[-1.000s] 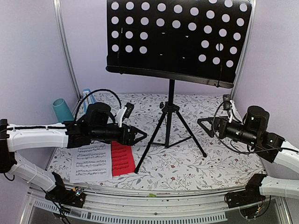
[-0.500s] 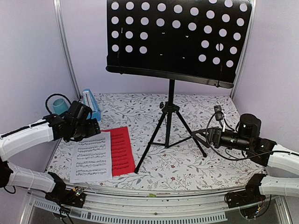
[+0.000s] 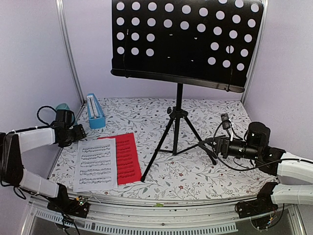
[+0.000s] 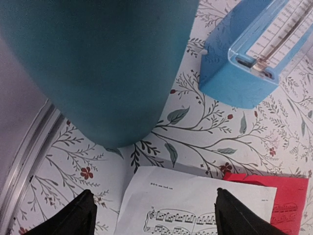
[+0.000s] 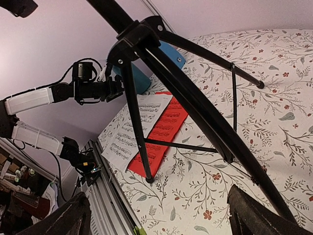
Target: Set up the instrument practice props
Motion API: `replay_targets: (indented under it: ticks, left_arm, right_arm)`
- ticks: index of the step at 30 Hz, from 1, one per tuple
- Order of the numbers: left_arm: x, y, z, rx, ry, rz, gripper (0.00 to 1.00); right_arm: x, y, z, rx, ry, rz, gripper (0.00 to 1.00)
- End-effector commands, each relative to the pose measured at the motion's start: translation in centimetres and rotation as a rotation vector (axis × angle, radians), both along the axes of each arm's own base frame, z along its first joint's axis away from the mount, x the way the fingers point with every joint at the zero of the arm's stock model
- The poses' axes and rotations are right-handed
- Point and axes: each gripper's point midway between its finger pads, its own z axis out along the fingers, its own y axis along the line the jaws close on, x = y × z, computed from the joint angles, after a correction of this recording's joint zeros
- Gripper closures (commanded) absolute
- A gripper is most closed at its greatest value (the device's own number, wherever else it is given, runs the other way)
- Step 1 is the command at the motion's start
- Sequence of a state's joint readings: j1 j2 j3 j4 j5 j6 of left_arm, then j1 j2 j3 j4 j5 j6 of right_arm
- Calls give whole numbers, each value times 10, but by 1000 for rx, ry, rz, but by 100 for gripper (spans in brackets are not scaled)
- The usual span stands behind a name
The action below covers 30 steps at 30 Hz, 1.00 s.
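Pulling back from over the sheets, the left gripper [image 4: 154, 215] is hovering wide open and empty by the teal cup [image 4: 98, 63]. The right gripper [image 5: 161, 215], also spread and empty, is nearing the legs of the black music stand [image 3: 181, 58]. The white sheet of music [image 3: 95, 164] and red sheet of music [image 3: 128, 157] are lying flat near the blue metronome [image 3: 94, 112].

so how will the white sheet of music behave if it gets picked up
Probably floppy: the white sheet is thin paper lying flat, so it should droop. It overlaps the red sheet, so pushing it may drag that along.
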<state>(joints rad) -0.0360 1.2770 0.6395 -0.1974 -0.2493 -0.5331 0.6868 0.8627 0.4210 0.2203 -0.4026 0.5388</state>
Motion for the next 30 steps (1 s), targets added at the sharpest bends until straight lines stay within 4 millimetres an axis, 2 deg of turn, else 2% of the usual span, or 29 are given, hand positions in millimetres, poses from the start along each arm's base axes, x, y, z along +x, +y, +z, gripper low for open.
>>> replay_targets:
  ticks: [1, 4, 7, 10, 20, 27, 30]
  left_arm:
    - [38, -1, 1, 22, -49, -135, 18]
    - [38, 5, -25, -14, 16, -113, 25]
    - [37, 4, -37, -30, 45, -109, 32]
    - [39, 8, -38, -28, 45, -89, 33]
    - [41, 14, -63, -61, 165, -15, 45]
    - [29, 15, -68, -60, 193, 11, 47]
    - [24, 16, -64, -45, 192, 24, 45]
  right_arm:
    - [1, -5, 4, 34, -33, -29, 1]
    - [1, -6, -1, 41, -19, -39, 1]
    - [2, -5, -5, 42, -6, -41, 1]
    - [4, -5, -6, 36, -9, -44, 1]
    - [10, 2, -7, 35, -18, -35, 1]
    - [10, 2, -8, 34, -18, -33, 1]
    - [10, 2, -10, 30, -17, -31, 1]
